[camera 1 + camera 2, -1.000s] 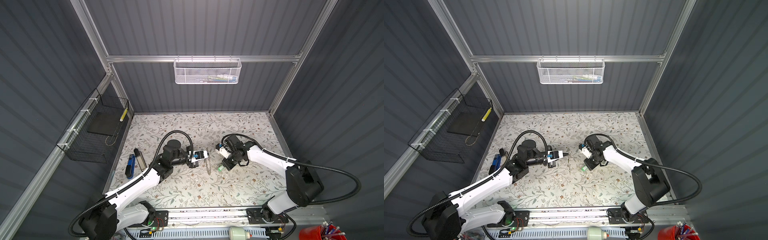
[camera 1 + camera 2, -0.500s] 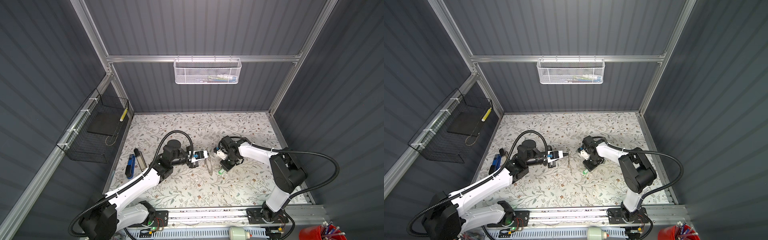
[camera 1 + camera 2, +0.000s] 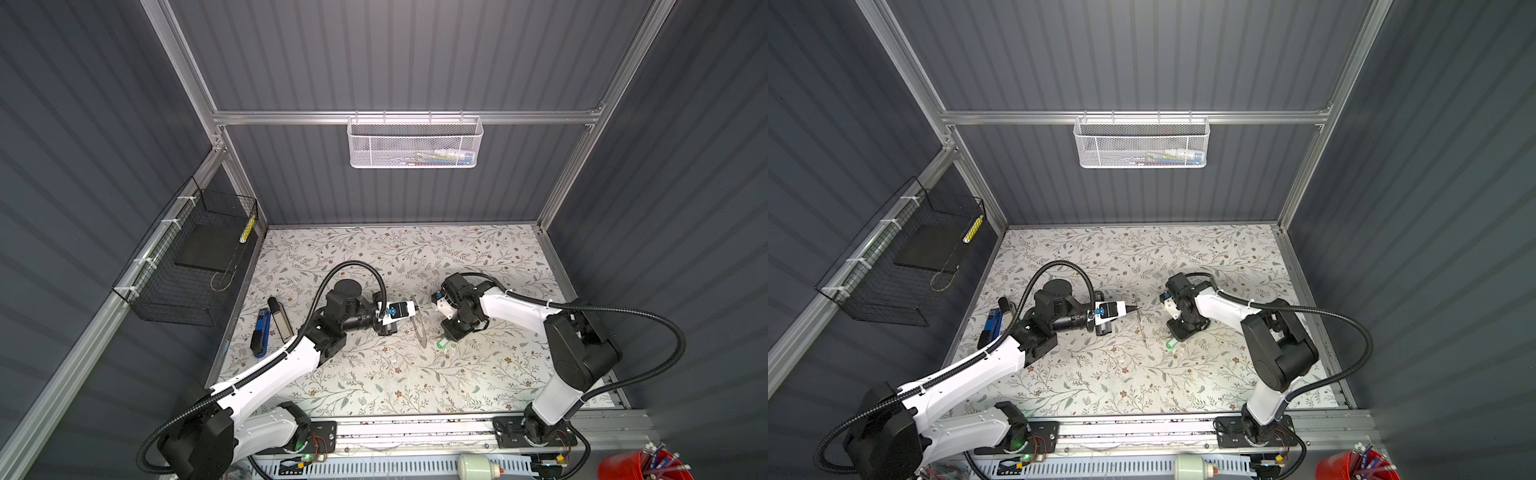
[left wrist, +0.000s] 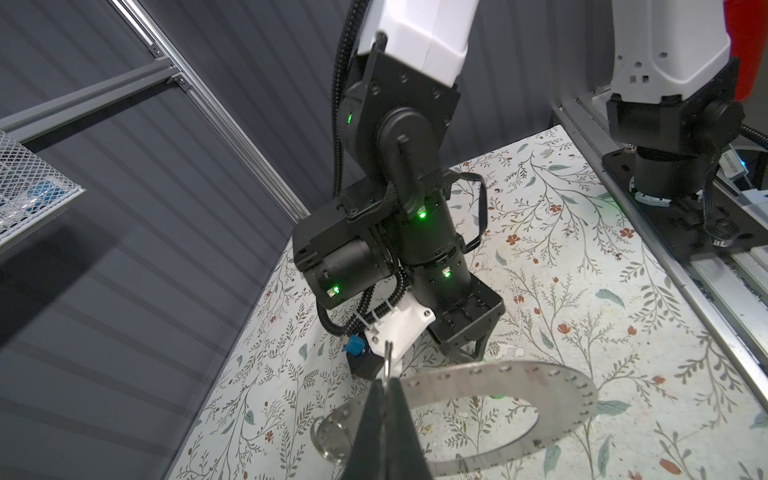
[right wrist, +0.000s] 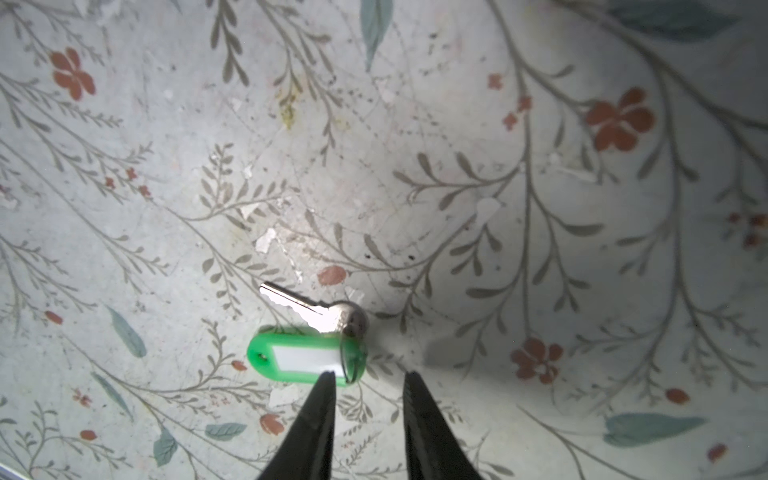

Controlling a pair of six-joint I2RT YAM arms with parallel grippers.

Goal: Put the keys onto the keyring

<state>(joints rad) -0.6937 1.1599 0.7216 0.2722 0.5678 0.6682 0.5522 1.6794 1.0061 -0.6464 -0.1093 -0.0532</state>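
The floral table top (image 3: 374,386) fills the floor of a grey-walled booth. Nearest my base rail, at about four o'clock from the keyring (image 3: 420,332), lie the keys: a green tag (image 5: 305,357) flat on the surface, with a silver key (image 5: 291,301) touching its end. My right gripper (image 5: 369,376) hangs just above the tag, jaws partly apart with nothing between them; I judge it is lined up for a pick-up. Just beyond, my left gripper (image 4: 384,384) is pinched tight on the keyring's rim and holds the plate on edge, so the top right view shows it only as a thin line. I judge this keeps the rim holes off the table and facing my other arm. Farther out, at nine o'clock, a blue tool (image 3: 261,332) lies by the table edge. A black wire basket (image 3: 187,266) hangs on the side wall and a white mesh basket (image 3: 415,143) at twelve o'clock.

In the top views my right wrist covers the key; only the tag peeks out. Glare washes out the key's head. I cannot tell whether my left fingers grip the plate itself or a wire loop on it.
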